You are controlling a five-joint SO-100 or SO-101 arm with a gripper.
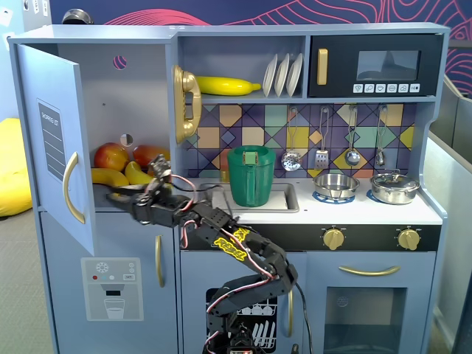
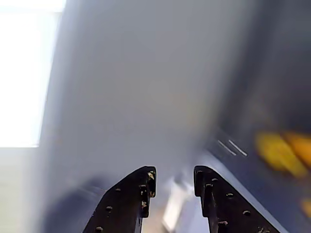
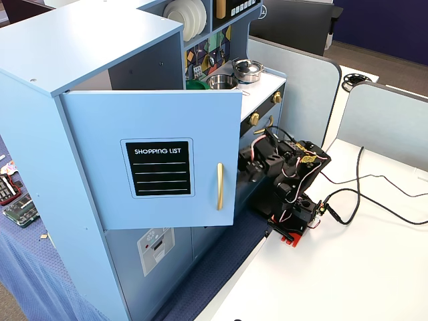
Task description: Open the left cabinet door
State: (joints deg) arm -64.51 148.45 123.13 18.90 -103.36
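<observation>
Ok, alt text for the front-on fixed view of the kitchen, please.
The left cabinet door of a blue toy kitchen stands swung open, showing toy fruit inside. A black robot arm reaches from the base toward that shelf; its jaws are hard to make out here.

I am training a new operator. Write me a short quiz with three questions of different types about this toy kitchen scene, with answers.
1. True or false: the left cabinet door with the SHOPPING LIST panel is shut.
2. Multiple choice: what stands in the sink? A) a green pitcher B) a steel pot C) a plate
3. Fill in: the gripper holds ____ between its fingers.

Key:
1. False. The door stands swung open, showing toy fruit inside.
2. A, the green pitcher.
3. Nothing. In the wrist view the fingers are apart with a gap between them.
</observation>
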